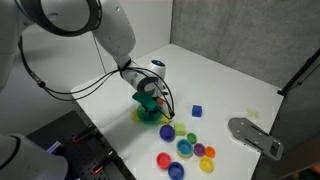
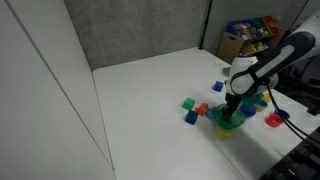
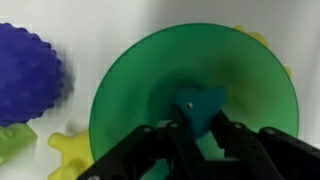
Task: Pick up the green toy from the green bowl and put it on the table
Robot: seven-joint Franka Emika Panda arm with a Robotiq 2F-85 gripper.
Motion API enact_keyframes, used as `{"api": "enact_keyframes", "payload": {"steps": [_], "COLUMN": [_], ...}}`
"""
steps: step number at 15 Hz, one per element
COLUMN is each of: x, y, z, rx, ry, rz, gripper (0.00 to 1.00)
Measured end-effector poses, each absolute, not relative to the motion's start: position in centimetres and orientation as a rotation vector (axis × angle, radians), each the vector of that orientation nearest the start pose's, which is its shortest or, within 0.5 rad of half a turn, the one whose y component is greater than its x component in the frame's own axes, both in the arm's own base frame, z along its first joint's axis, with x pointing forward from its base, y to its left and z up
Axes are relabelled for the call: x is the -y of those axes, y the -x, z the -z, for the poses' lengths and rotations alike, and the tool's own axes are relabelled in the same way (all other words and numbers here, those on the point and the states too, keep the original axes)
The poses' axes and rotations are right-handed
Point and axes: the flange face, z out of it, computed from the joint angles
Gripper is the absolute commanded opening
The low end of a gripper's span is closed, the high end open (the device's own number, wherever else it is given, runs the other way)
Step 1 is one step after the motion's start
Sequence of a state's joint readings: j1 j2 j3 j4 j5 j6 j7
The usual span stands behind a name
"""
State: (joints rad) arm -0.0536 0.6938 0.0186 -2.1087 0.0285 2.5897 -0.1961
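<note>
Presently the hand is lowered into the bowl. In the wrist view its two dark fingers are seen on either side of the toy. The toy is lying on the floor of the bowl, near the middle, and part of it is taken in between the fingers. Whether the fingers are pressed against the toy or merely set around it cannot be told. Yellow pieces are seen poking out from under the bowl's rim, at the lower left and the upper right of the wrist view, so the bowl appears to be rested partly on them. A blue spiky ball is seen near the bowl, not touching it. A light green piece is cut off by the frame edge below the ball.

In both exterior views the hand is pointed down into the bowl, which is placed near one edge of the white bench. A blue cube is seen alone on the bench, well apart from the bowl. Round cups in blue, red, purple, yellow and green are gathered near the bench edge, close to the bowl. In an exterior view small blue pieces and a red piece are seen on the bench just beside the bowl. A grey plate is seen at the bench corner, beyond the cups.
</note>
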Motion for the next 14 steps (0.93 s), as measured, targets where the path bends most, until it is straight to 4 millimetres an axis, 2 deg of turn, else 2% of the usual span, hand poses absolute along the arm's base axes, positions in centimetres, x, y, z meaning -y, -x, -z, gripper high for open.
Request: {"api": "enact_keyframes", "payload": {"steps": [6, 10, 14], "x": [1.3, 0.6, 0.4], "y": [-54.6, -55.6, -57.6], "z": [-9.5, -13.0, -16.6], "rx": [0.211, 0.217, 0.204], "ry": [3.057, 3.062, 3.075], "rz": [-0.364, -0.349, -0.297], "gripper": [0.06, 0.07, 0.07]}}
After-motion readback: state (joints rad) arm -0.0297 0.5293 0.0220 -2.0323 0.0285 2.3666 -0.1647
